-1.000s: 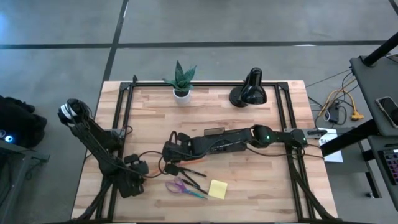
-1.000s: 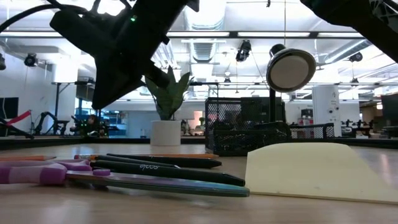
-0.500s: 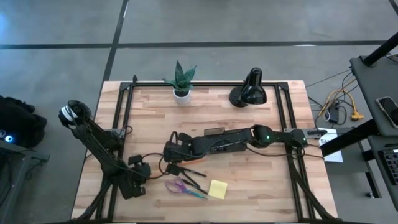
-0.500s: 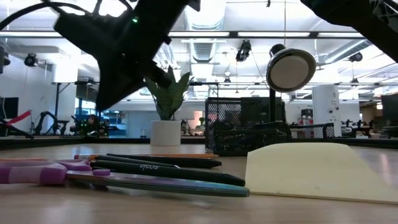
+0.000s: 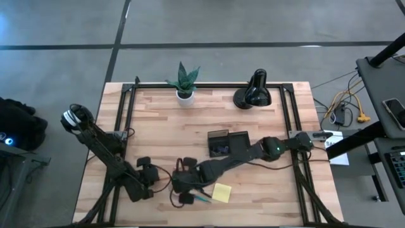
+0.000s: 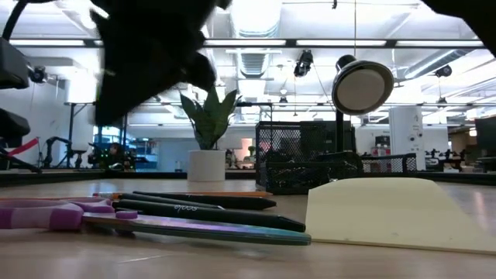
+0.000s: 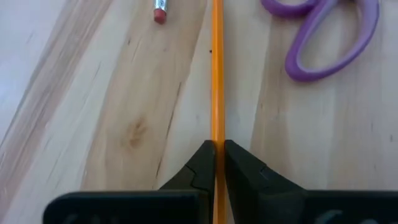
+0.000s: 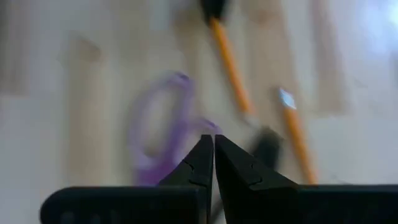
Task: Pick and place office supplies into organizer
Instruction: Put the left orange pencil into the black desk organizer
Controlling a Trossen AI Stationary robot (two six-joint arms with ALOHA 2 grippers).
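Note:
My left gripper [image 7: 217,155] [image 5: 155,177] is at the table's near left, shut on a thin orange pencil [image 7: 217,74] that lies on the wood. Ahead of it are the purple scissor handles [image 7: 329,37] and another pencil's eraser end [image 7: 160,12]. My right gripper [image 8: 208,146] [image 5: 181,190] is shut and hovers over the scissors [image 8: 155,130] and two pencils [image 8: 230,62], touching nothing. The yellow sticky pad [image 5: 221,192] lies flat on the table beside it. The dark organizer [image 5: 228,142] stands mid-table. In the low view, black pens [image 6: 201,211] lie on the table behind the scissors [image 6: 46,213]. My left gripper pinches the orange pencil's shaft [image 7: 217,134] between its two fingertips, one on each side. The pencil runs straight on ahead of the fingers, in line with them. It lies on the table top.
A potted plant [image 5: 185,82] and a black desk lamp [image 5: 253,92] stand along the far edge. Black frame rails [image 5: 126,120] run down both sides of the table. Bare wood lies between the organizer and the far edge.
My right arm has swung from over the organizer toward the near edge, uncovering the organizer, and now hangs over the scissors. My left gripper has shifted a little toward the table's right, to the pencils.

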